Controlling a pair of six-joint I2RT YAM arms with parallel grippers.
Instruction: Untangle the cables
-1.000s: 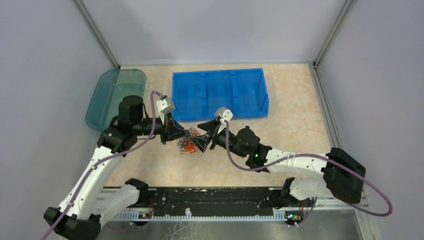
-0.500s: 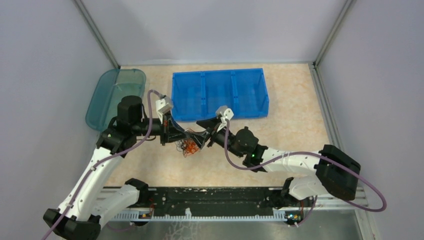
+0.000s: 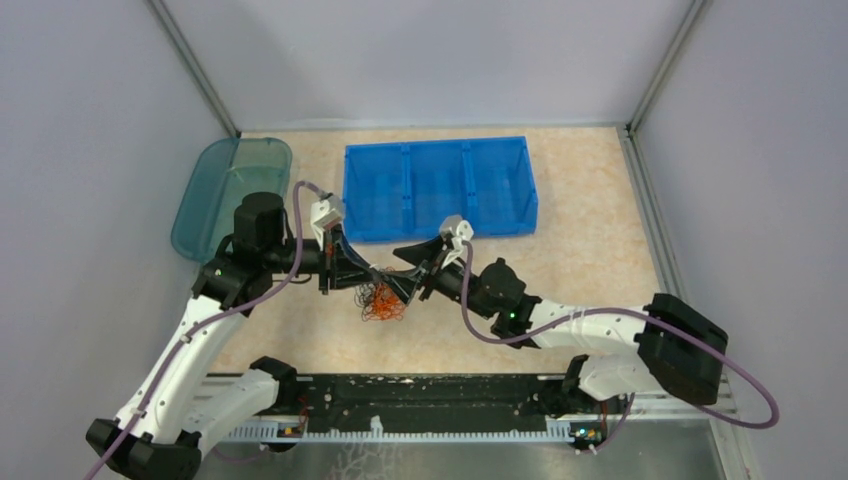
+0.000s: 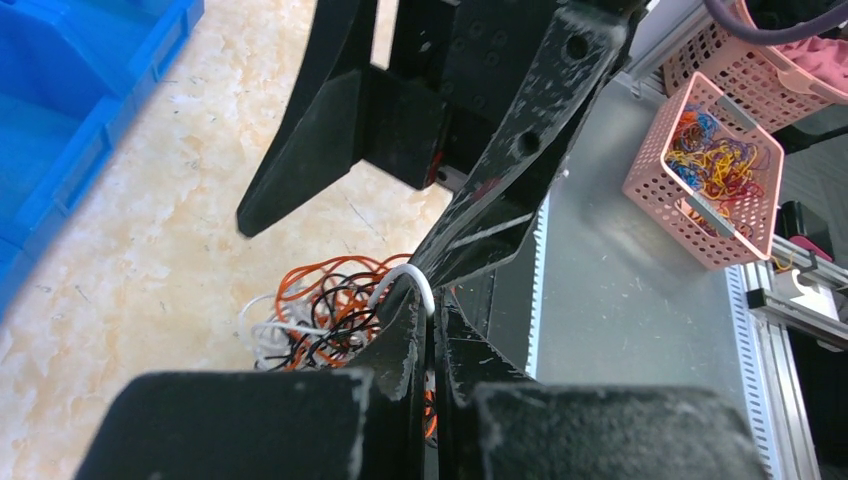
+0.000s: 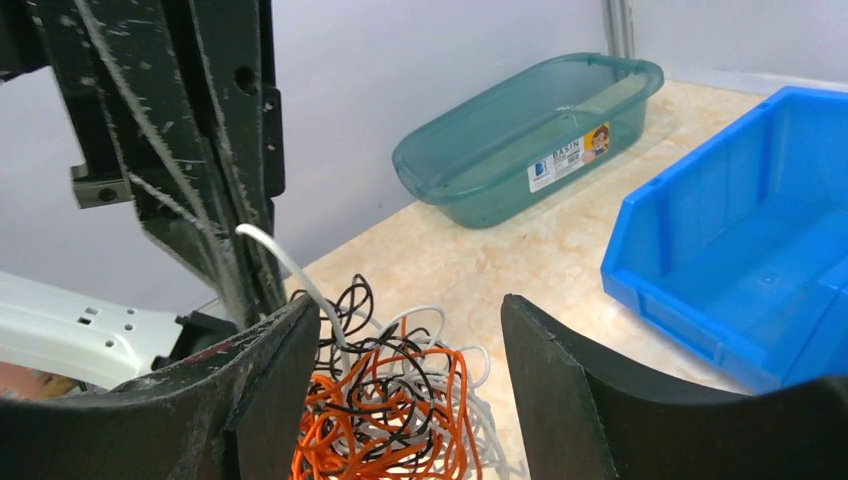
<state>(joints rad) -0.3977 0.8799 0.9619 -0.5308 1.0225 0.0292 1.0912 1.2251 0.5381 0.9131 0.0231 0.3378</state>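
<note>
Orange-red, white and black cables (image 3: 380,300) sit a touch nearer the near edge than a second ago. The left gripper (image 4: 430,322) and right gripper (image 5: 405,310) have pulled slightly apart. Left jaws are pinched tight on one white strand (image 4: 405,282), its loop lifted clear of the clump. Right jaws are spread wide, straddling the clump, gripping nothing. The clump is mid-bench, left of centre, in front of the blue bin (image 3: 437,187) and well apart from the green basin (image 3: 225,190) in the far-left corner. My read: the white strand is starting to separate, the rest looks knotted. Early stage.
</note>
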